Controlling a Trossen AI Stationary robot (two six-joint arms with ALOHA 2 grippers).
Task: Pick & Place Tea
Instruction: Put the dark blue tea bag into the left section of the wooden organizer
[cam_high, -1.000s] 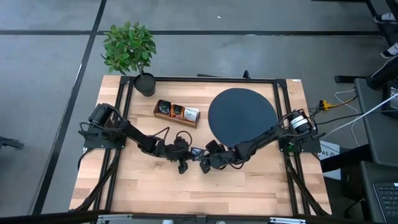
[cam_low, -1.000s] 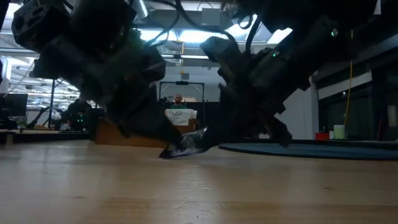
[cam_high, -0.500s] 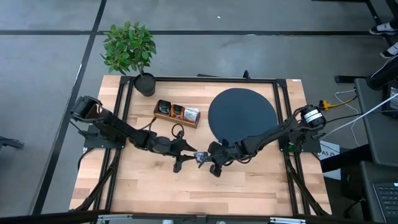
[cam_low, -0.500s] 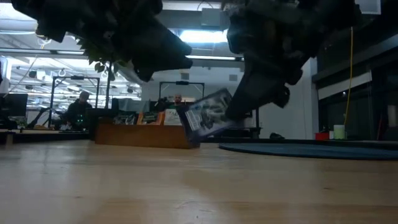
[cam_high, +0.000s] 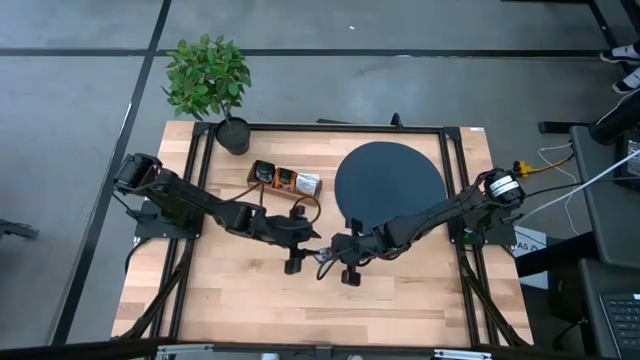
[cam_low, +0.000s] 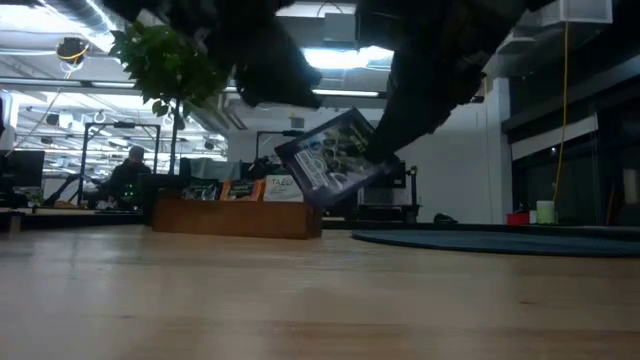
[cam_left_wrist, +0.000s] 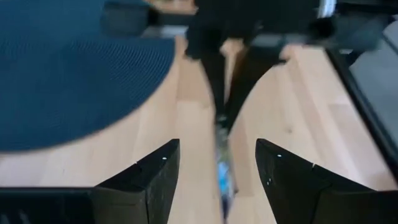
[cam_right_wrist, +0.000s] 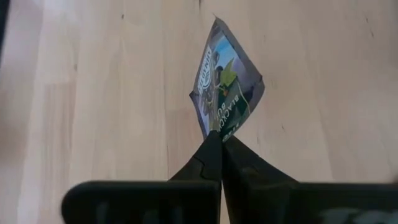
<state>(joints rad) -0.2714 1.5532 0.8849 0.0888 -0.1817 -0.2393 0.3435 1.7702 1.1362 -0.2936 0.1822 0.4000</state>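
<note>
Hanging higher now — sachet (cam_right_wrist: 226, 93), right pincer (cam_right_wrist: 219, 140)

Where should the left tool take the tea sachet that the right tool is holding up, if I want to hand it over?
Take the free corner opposite the right tool, which pinches one corner of the tea sachet. The sachet hangs clear of the table, flat and thin, tilted in the low view. The left tool stands open facing its edge, so it would likely close across the two flat faces from that side.

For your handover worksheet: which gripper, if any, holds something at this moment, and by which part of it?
The right gripper pinches a dark tea sachet by one corner, lifted clear of the table. The left gripper is open and holds nothing.
</note>
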